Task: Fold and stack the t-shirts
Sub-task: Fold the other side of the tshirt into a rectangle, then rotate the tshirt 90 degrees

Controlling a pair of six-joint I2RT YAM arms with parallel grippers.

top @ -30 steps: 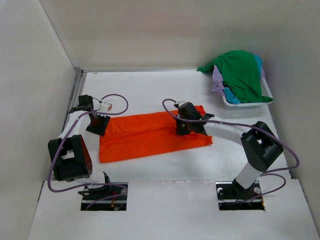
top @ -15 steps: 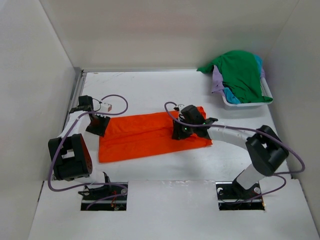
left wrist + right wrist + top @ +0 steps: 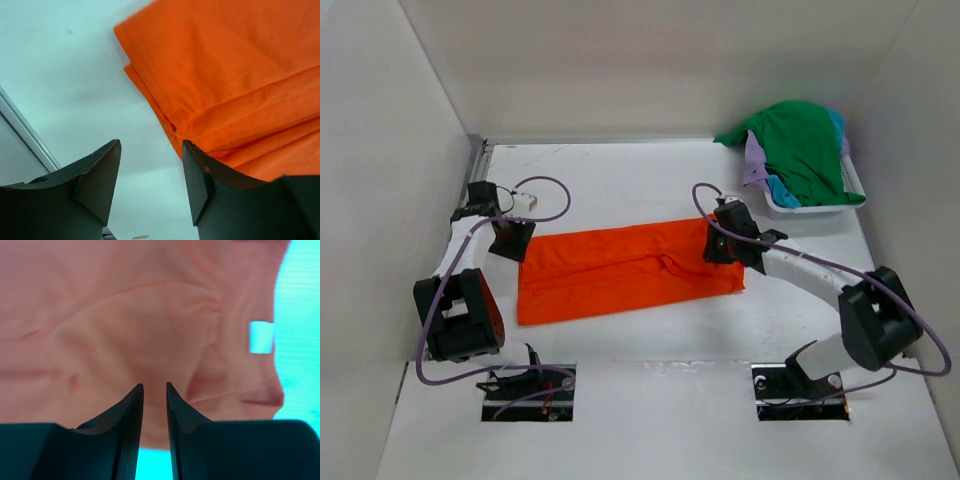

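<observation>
Folding in hand, to judge by bright orange cloth t-shirt (image 3: 620, 275) lying as a long band mid-frame on white tabletop (image 3: 620, 175). Just beside its left corner, left pincer (image 3: 151, 145) wide, empty; over its right end, right pincer (image 3: 155, 386) narrow, gripping nothing. Next, probably: pinching both ends for a crosswise fold. Upper right: white plastic lattice basket (image 3: 810, 208) heaped with dark green shirt (image 3: 800, 145), teal shirt (image 3: 782, 190), lavender shirt (image 3: 753, 160).

White table (image 3: 620, 170), plain white walls (image 3: 620, 60) on 3 sides, metal rail (image 3: 478, 165) along left edge, even light.
</observation>
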